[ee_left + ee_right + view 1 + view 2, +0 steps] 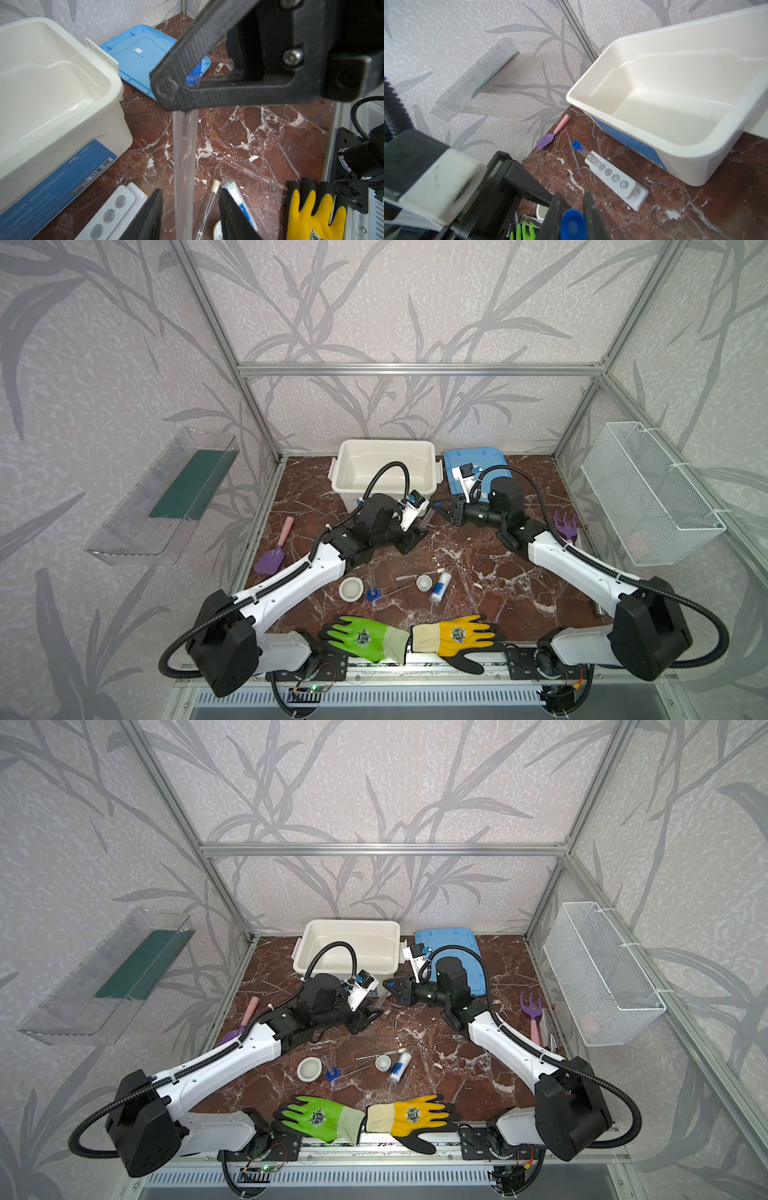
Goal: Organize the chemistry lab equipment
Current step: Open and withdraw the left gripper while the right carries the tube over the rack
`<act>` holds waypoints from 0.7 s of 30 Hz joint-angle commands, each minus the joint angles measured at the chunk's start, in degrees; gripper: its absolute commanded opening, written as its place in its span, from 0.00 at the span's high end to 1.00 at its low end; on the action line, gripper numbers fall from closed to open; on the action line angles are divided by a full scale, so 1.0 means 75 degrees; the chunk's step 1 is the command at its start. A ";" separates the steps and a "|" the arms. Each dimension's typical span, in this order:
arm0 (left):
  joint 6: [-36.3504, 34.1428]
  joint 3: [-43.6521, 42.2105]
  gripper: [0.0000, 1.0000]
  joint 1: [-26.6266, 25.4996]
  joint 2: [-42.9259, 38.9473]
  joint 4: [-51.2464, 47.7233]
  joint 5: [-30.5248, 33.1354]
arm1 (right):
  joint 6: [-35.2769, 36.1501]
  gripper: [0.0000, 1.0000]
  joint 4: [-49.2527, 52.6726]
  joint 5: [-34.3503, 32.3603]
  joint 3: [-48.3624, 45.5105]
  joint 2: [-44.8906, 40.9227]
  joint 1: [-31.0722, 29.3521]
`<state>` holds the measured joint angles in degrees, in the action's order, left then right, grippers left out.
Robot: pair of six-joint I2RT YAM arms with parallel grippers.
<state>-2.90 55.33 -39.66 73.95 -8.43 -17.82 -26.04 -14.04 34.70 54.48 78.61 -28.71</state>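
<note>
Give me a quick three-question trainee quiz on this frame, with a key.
1. True or false: the white bin holds lab equipment.
2. Which gripper grips the blue-capped tube held above the table? A) left B) right C) neither
3. How many tubes stand in the white rack?

Key:
1. False, it is empty.
2. B: the right gripper has its fingers clamped just below the cap.
3. One, leaning.
</note>
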 commanded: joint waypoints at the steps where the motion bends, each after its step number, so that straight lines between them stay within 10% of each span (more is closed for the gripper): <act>1: -0.0024 0.0074 0.51 -0.0016 -0.0514 -0.0070 0.0293 | 0.1078 0.84 0.1036 -0.0698 0.0688 0.0052 -0.0296; 21: 0.1124 -0.0938 0.41 0.2657 -0.3990 -0.1835 0.0853 | 0.3115 0.84 0.2269 -0.3232 0.2714 0.1091 -0.1848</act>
<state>3.53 48.66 -21.17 45.67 -17.50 -11.53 -5.15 2.35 13.37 72.49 85.82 -41.50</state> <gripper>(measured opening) 0.593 0.174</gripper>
